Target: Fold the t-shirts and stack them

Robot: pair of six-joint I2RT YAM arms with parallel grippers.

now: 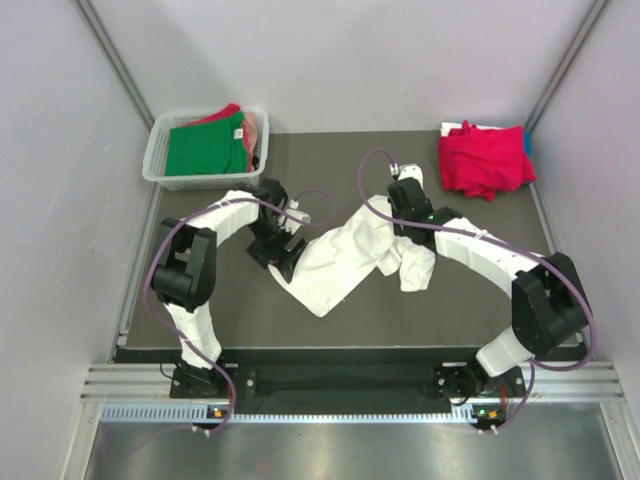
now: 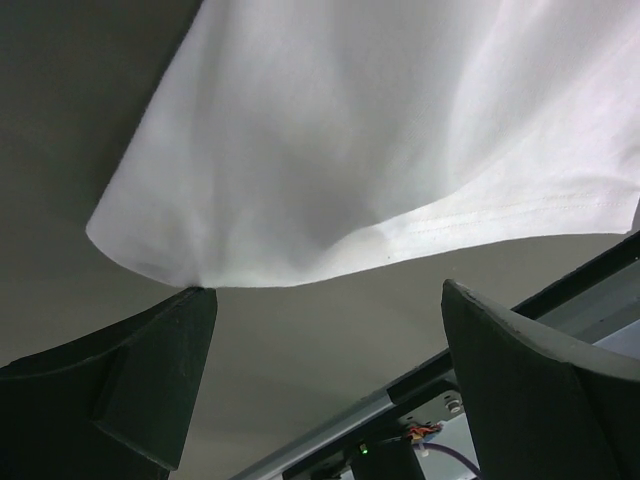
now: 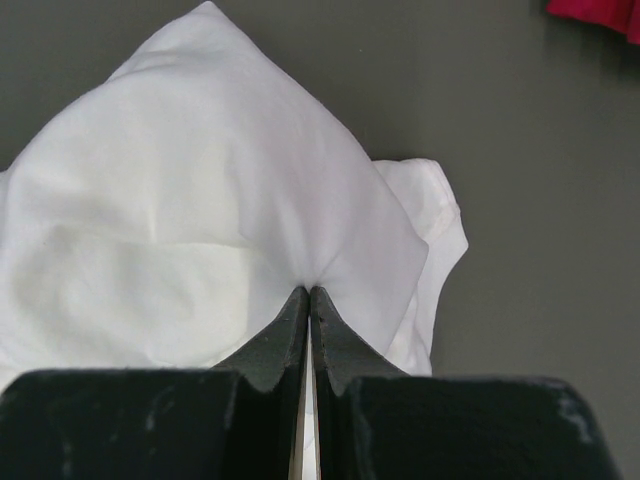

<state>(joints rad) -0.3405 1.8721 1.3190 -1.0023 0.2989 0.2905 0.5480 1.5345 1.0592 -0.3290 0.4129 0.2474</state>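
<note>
We hold our left tool [image 2: 325,295] spread apart just at the hem of the white t-shirt [image 1: 340,255]; our right tool [image 3: 308,292] pinches its fold above the tabletop [image 1: 400,322]; farther back, a green t-shirt [image 1: 205,150] lies in the basket [image 1: 153,160]; red t-shirts [image 1: 485,160] pile far right.

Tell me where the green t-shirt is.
In the top view, the green t-shirt lies in the white basket at the far left corner of the table.

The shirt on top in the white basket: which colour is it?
The top shirt is bright green; the top external view shows it best.
</note>
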